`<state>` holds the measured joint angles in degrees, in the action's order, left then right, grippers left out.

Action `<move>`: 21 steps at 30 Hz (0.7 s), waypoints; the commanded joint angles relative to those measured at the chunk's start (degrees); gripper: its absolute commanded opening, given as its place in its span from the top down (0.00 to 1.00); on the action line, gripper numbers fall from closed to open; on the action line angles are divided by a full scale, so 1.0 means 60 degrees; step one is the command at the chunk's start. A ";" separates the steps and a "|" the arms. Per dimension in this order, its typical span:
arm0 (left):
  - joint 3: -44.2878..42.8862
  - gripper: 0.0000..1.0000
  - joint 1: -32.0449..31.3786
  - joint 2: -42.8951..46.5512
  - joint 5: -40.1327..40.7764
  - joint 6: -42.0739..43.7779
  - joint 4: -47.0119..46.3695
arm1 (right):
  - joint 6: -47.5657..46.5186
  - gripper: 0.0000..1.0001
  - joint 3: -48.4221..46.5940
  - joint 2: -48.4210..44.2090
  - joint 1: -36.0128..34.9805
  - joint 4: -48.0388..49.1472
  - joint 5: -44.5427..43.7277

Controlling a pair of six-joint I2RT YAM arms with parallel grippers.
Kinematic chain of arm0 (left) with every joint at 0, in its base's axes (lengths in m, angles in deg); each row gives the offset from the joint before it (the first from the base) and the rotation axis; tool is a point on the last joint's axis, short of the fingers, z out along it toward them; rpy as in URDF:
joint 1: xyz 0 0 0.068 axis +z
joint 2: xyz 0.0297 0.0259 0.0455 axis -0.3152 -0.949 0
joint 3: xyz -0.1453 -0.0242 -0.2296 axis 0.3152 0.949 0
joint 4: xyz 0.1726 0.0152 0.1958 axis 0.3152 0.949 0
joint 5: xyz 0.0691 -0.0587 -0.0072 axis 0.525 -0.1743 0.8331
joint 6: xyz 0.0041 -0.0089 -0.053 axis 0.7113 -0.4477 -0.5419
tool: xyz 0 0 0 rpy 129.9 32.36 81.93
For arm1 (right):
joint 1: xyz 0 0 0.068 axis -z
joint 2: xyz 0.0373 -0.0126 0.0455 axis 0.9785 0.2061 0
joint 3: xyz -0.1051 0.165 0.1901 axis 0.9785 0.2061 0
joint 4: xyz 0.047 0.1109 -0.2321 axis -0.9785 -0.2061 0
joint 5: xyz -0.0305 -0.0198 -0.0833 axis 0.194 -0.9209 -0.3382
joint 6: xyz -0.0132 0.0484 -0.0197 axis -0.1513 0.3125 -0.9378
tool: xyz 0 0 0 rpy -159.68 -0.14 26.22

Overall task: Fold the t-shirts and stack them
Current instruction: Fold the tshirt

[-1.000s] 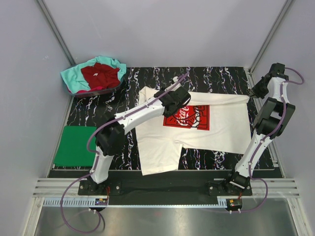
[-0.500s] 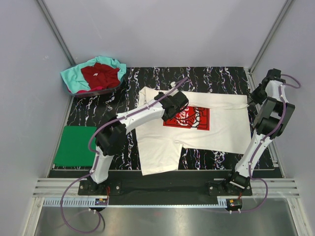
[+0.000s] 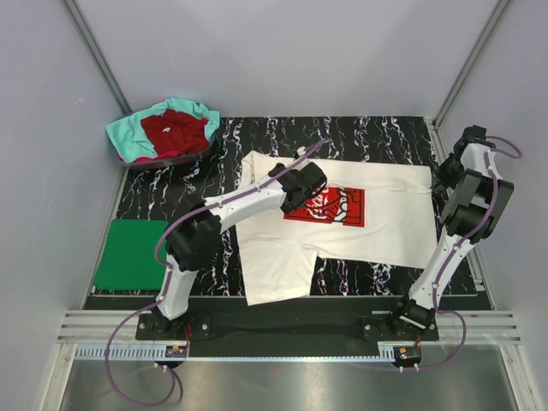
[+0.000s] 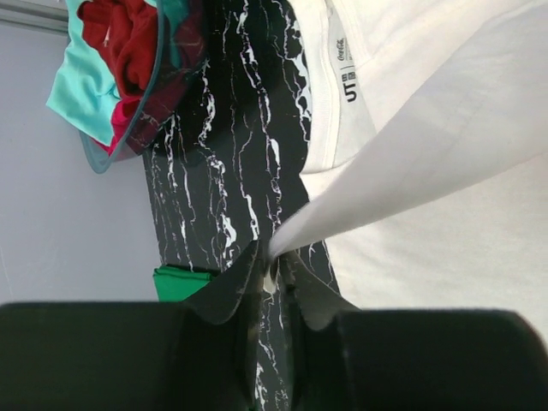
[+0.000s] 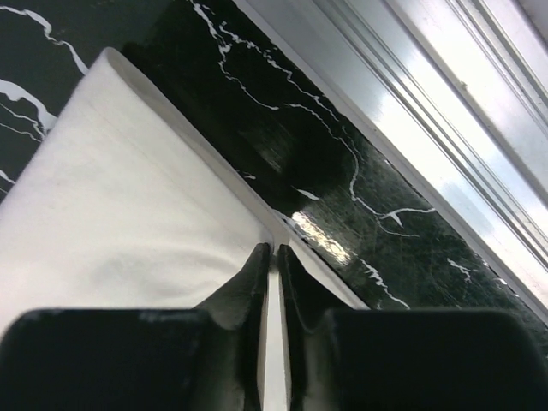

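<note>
A white t-shirt [image 3: 377, 231] with a red chest print [image 3: 330, 205] lies spread on the black marbled mat [image 3: 171, 193]. Over its upper left part my left gripper [image 3: 293, 187] pinches the tip of a raised white fold [image 4: 402, 163], with the jaws only slightly apart; its own view shows the left gripper [image 4: 274, 261] and the collar label [image 4: 347, 73]. At the mat's right edge my right gripper [image 3: 443, 177] is shut on the shirt's edge; the wrist view shows the right gripper [image 5: 274, 250] low over the mat. A folded green t-shirt [image 3: 128, 253] lies at the left.
A basket [image 3: 184, 157] at the back left holds a teal t-shirt [image 3: 127, 137] and a dark red t-shirt [image 3: 175, 128]. A metal rail [image 5: 445, 94] runs along the mat's right edge, close to my right gripper. Grey walls enclose the table on three sides.
My right gripper has come down and forward along the right edge, laying the shirt's back edge flatter. My left gripper has come down slightly with the fold, and its jaws look a touch wider.
</note>
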<state>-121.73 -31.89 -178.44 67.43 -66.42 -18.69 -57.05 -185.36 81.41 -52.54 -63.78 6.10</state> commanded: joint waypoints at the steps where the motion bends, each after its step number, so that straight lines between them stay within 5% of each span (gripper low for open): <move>1: 0.0236 0.73 -0.0032 0.0697 -0.0737 0.0108 -0.0500 | -0.0018 0.83 0.0325 -0.0856 0.0076 -0.0328 -0.0728; 5: 0.0924 0.43 0.0041 0.1956 -0.2231 0.0429 -0.1072 | 0.0158 0.51 0.0883 -0.1659 0.0032 -0.0183 -0.0978; 8: 0.1014 0.30 0.0347 0.2968 -0.3316 0.0765 -0.1394 | 0.0319 0.40 0.0796 -0.1997 -0.0172 -0.0167 -0.0599; 12: 0.0533 0.32 0.1591 0.3337 -0.4793 0.1103 -0.2023 | 0.0348 0.30 0.0708 -0.2204 -0.0817 0.0125 -0.0014; 21: -0.1621 0.50 0.3937 0.0746 -0.6992 0.1500 -0.4088 | 0.0817 0.25 -0.0390 -0.1208 -0.1697 -0.0021 0.1263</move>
<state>-128.35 -9.62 -168.72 33.12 -58.26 -37.22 -53.55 -184.49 72.75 -63.08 -63.88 10.71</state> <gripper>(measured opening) 0.506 0.743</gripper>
